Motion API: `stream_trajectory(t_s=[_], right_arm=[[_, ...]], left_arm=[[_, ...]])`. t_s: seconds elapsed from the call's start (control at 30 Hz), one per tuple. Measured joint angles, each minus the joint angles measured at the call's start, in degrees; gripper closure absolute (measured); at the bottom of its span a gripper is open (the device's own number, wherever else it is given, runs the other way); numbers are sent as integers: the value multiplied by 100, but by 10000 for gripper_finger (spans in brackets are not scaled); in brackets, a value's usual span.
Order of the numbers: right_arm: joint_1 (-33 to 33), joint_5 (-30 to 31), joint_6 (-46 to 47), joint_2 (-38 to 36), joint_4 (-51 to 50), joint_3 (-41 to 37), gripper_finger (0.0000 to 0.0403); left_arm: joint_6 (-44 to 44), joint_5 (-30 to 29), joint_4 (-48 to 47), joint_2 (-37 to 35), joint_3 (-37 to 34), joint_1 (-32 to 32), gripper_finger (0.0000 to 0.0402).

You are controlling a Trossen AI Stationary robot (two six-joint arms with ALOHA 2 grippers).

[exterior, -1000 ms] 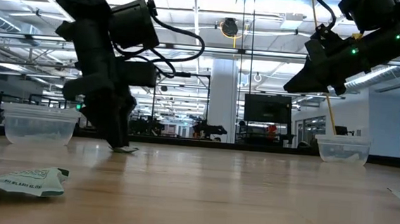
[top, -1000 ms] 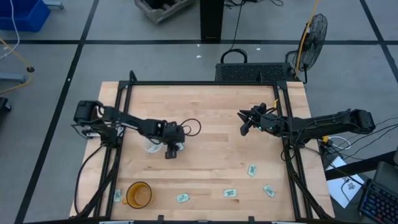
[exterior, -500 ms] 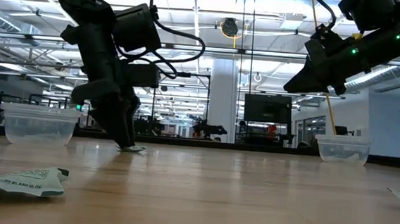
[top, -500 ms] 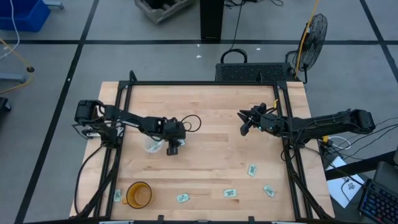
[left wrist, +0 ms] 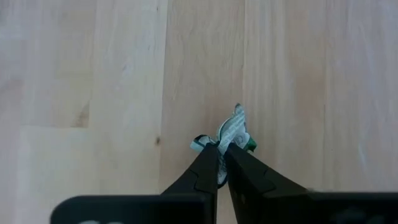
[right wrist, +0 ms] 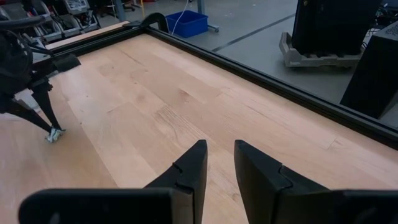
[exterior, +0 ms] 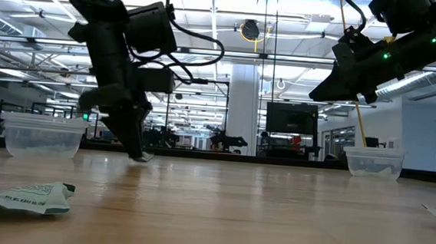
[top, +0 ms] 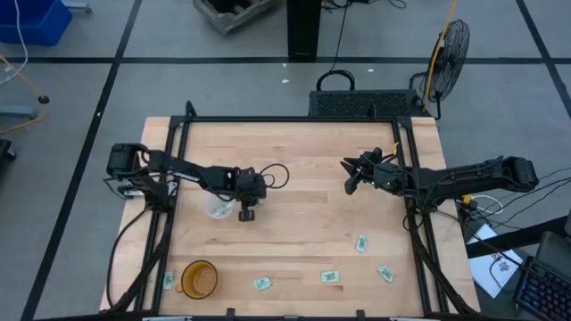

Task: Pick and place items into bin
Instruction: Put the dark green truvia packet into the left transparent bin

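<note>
From above, the left gripper (top: 247,214) sits over the table's (top: 303,169) left-middle, just beside a clear bin (top: 219,209), pinching a small packet. The right gripper (top: 351,185) hangs over the right-middle of the table, well apart from the packets. An orange cup (top: 199,278) stands near the front-left corner, with one packet (top: 169,280) just beside it on its left. Four more packets lie along the front: one (top: 262,283) to the right of the cup, one (top: 331,276) further right, one (top: 361,243) a little back from that, and one (top: 385,273) nearest the right rail.

In the low view, the left gripper (exterior: 136,152) points down with the held packet (exterior: 145,157) at its tips, close to the tabletop; whether the packet touches the wood cannot be told. A bin (exterior: 42,134) stands at the far left and a second bin (exterior: 372,162) at the far right. The right gripper (exterior: 320,91) hangs high. A crumpled packet (exterior: 24,196) lies in the near left foreground.

In the left wrist view, the left gripper (left wrist: 222,152) has its fingers pressed together on a crumpled green-and-white packet (left wrist: 231,132), over bare wood.

In the right wrist view, the right gripper (right wrist: 219,155) shows a narrow gap between its fingers, nothing in it. Across the table the left gripper (right wrist: 51,130) holds its packet (right wrist: 55,134) right at the wood.
</note>
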Motion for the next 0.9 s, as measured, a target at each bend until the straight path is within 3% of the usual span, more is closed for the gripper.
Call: stream_trajectory(t_s=[0.17, 0.33, 0.57, 0.7, 0.9], right_arm=[[0, 2, 0, 0, -13, -2, 330], [0, 2, 0, 2, -73, -2, 330], [0, 2, 0, 2, -157, -3, 330], [0, 2, 0, 2, -164, -4, 330], [0, 2, 0, 2, -161, -4, 330]], left_arm=[[-93, -15, -1582, -293, 574, -2, 363], [-770, -48, -3294, -745, 1211, -35, 362], [-1634, -113, -5327, -1622, 1385, -225, 379], [-2245, -107, -5369, -2117, 979, -346, 366], [-2312, -38, -4122, -2430, -4, -482, 350]])
